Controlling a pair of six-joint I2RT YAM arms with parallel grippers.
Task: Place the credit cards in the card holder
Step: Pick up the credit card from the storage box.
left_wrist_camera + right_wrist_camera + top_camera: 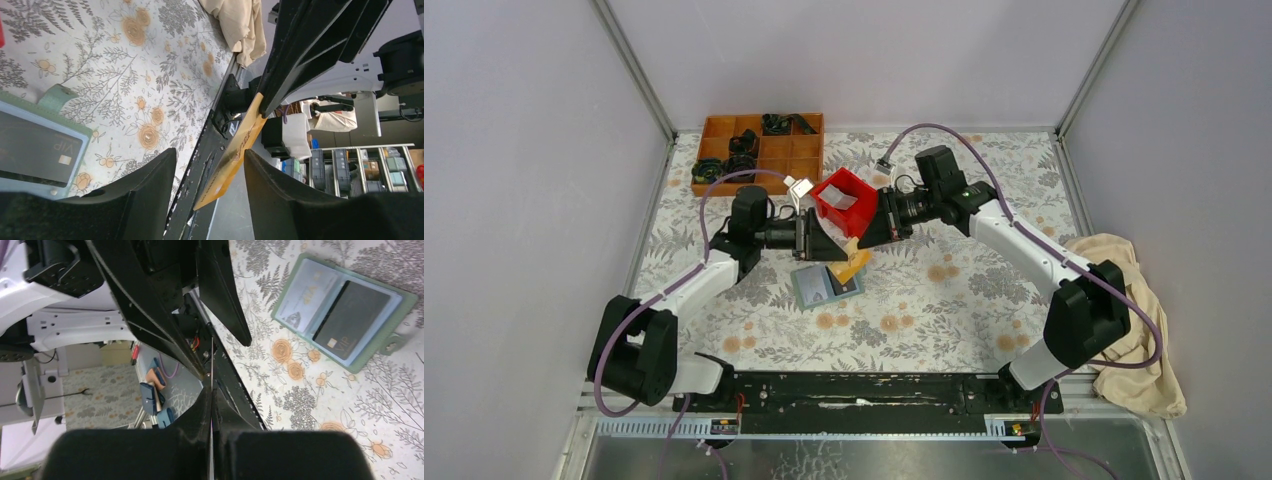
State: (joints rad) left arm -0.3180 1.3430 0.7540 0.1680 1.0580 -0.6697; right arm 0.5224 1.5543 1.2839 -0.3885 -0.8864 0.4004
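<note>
The sage-green card holder (824, 287) lies open on the floral cloth, with a dark grey card (350, 320) and a whitish card (305, 295) in its pockets. Above it, my right gripper (212, 390) is shut on the yellow-tan credit card (235, 150), which shows edge-on in the right wrist view and slants downward in the left wrist view. My left gripper (210, 152) faces it, open, one finger on each side of the card's free end. Its right finger is at the card's face and its left finger stands apart. In the top view both grippers meet over the yellow card (854, 265).
A red bin (844, 200) stands just behind the grippers, and a brown wooden compartment tray (759, 150) with black parts sits at the back left. A beige cloth (1124, 320) is bunched at the right edge. The table's black front rail (854, 390) runs along the near side.
</note>
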